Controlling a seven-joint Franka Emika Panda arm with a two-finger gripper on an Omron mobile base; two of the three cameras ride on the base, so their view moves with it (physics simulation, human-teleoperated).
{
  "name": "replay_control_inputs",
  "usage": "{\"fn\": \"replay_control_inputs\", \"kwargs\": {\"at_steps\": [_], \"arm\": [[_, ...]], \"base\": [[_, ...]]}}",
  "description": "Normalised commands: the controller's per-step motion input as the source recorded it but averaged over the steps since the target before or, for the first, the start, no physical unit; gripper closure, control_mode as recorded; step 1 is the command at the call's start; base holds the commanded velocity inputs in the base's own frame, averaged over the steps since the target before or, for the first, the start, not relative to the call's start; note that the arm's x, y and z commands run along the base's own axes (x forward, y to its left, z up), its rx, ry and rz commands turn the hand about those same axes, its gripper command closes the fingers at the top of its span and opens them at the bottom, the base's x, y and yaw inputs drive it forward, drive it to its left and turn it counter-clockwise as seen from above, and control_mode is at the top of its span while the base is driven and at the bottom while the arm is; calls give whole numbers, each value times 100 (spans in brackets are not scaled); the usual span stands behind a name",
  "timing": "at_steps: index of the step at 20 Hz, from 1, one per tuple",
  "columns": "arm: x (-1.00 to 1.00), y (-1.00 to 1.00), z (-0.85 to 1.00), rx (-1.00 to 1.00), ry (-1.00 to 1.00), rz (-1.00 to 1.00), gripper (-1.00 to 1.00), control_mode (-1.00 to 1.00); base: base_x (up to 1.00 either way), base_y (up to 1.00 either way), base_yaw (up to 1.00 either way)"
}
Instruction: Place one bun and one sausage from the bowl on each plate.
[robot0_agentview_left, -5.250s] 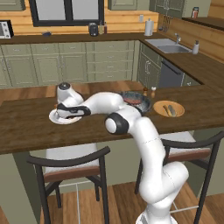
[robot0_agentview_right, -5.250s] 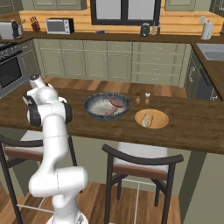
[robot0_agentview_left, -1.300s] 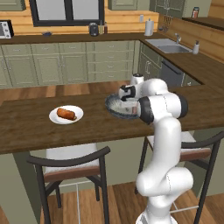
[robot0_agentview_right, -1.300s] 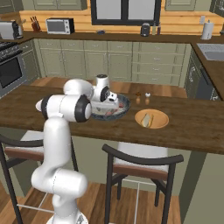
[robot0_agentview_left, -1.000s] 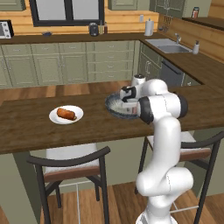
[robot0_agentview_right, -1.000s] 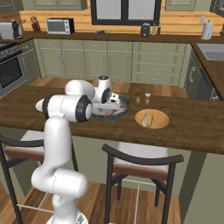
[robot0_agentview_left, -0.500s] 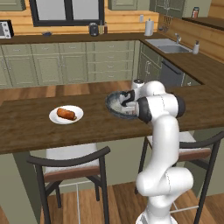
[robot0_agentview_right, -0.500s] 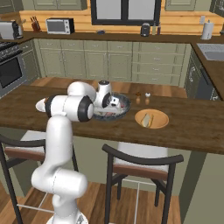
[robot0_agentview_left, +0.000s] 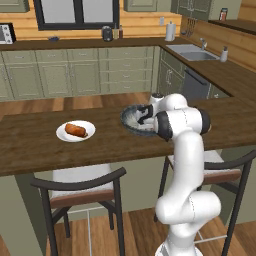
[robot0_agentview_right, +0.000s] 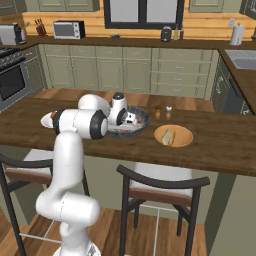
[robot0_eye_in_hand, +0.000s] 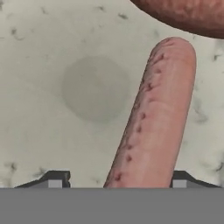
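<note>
The dark bowl (robot0_agentview_left: 131, 111) (robot0_agentview_right: 142, 121) stands mid-counter, and my gripper (robot0_agentview_left: 142, 116) (robot0_agentview_right: 130, 119) reaches down into it. Seen from the hand, a pink sausage (robot0_eye_in_hand: 153, 118) lies on the pale speckled inside of the bowl (robot0_eye_in_hand: 65, 87), between my open gripper's (robot0_eye_in_hand: 119, 180) fingertips (robot0_eye_in_hand: 56, 178). The right tip is close to the sausage and the left stands apart from it. Another sausage (robot0_eye_in_hand: 188, 15) crosses the top corner. The white plate (robot0_agentview_left: 62, 133) holds a bun (robot0_agentview_left: 75, 129). The orange-tan plate (robot0_agentview_right: 184, 135) holds a bun (robot0_agentview_right: 168, 137).
Two small shakers (robot0_agentview_right: 163, 108) stand behind the orange-tan plate. Two stools (robot0_agentview_left: 80, 187) (robot0_agentview_right: 160, 187) are tucked under the counter's front edge. Bare wooden counter (robot0_agentview_left: 107, 142) lies between the white plate and the bowl.
Over the last second the hand has sunk lower into the bowl. About five seconds ago it was over the white plate at the left.
</note>
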Motion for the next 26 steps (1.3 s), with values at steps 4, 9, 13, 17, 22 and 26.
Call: {"fn": "replay_control_inputs", "kwargs": {"at_steps": [4, 9, 13, 17, 22, 26], "arm": [[0, 0, 0, 0, 0, 0, 100, -100], [-2, 0, 45, -1, -1, 1, 100, -100], [-33, 0, 100, -1, -13, 10, 100, -100], [-79, -16, 99, -4, -17, 14, 100, -100], [-98, -43, 72, -1, -18, 18, 100, -100], [-80, -66, 41, 0, -18, 15, 100, -100]], "base": [[0, 0, 0], [0, 0, 0], [0, 0, 0], [0, 0, 0], [0, 0, 0], [0, 0, 0]]}}
